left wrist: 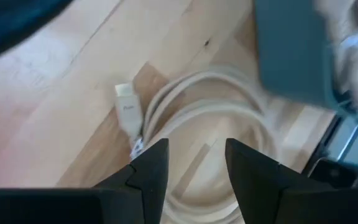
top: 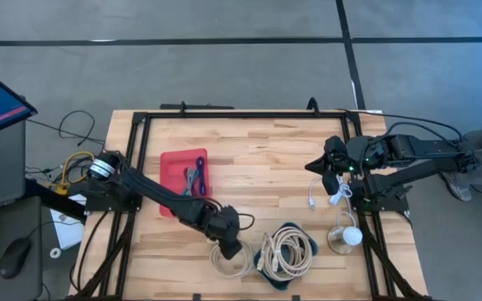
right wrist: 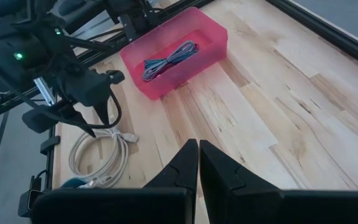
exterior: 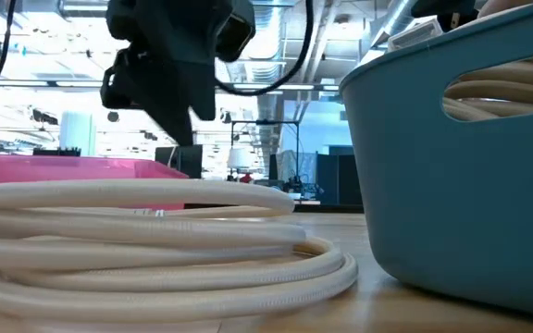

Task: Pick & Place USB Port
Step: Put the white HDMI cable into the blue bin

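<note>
The left arm stretches low across the table, its gripper (left wrist: 194, 165) with fingers spread, hovering above the coiled white cable (left wrist: 210, 118); the plug (left wrist: 128, 115) lies just beyond one fingertip. The right gripper (right wrist: 198, 163), fingers pressed together, waits well apart.

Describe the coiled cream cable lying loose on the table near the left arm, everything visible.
The coiled cream cable is a finely woven, braided-looking cord wound in several loose loops, lying flat on the wooden table near its front edge. One end carries a white plug resting on the wood just outside the loops. It sits right beside the teal basket, between that and the pink bin. The left tool hovers above it, open, nothing held. Whether the coil touches the basket is unclear.
</note>
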### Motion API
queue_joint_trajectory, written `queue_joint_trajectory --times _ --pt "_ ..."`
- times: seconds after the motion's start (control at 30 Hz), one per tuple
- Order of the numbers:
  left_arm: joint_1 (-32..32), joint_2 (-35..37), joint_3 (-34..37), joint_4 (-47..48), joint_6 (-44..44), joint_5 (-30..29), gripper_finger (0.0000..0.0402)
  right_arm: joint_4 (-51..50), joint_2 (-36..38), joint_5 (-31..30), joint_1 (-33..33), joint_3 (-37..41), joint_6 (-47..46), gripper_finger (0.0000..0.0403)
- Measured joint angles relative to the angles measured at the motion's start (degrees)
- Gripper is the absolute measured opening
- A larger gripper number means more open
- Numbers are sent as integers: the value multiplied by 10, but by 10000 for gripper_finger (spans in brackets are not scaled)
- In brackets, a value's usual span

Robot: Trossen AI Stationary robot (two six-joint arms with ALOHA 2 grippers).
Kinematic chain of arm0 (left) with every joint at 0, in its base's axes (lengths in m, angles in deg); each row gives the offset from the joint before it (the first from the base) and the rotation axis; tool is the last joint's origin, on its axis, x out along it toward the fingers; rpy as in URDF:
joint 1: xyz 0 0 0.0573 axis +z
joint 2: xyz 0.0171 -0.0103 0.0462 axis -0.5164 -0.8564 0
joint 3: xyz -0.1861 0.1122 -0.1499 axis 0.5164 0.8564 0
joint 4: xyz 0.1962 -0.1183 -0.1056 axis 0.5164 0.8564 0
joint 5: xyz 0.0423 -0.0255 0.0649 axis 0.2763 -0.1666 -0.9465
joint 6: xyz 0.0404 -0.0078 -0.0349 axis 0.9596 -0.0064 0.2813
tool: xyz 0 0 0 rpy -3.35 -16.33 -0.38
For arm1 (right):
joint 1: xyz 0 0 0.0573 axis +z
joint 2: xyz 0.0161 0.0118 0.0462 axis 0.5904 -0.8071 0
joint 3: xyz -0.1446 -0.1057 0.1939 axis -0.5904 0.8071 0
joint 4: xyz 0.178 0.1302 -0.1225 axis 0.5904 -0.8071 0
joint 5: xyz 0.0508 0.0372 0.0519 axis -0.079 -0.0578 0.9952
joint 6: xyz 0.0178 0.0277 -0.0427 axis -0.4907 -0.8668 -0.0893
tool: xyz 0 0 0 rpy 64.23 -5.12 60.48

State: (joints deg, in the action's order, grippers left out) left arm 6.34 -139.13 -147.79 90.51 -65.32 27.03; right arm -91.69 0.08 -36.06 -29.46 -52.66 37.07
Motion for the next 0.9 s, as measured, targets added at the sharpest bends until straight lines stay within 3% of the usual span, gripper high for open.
queue_joint_trajectory --times 0.2,0.53,0.9 --pt "0 -15 2 6 5 44 159 0 0 0 0 0 0 8" --pt "-5 -15 63 8 4 38 159 4 0 0 0 0 -4 8" --pt "-5 -22 70 -54 8 31 159 4 0 0 0 0 -6 8"
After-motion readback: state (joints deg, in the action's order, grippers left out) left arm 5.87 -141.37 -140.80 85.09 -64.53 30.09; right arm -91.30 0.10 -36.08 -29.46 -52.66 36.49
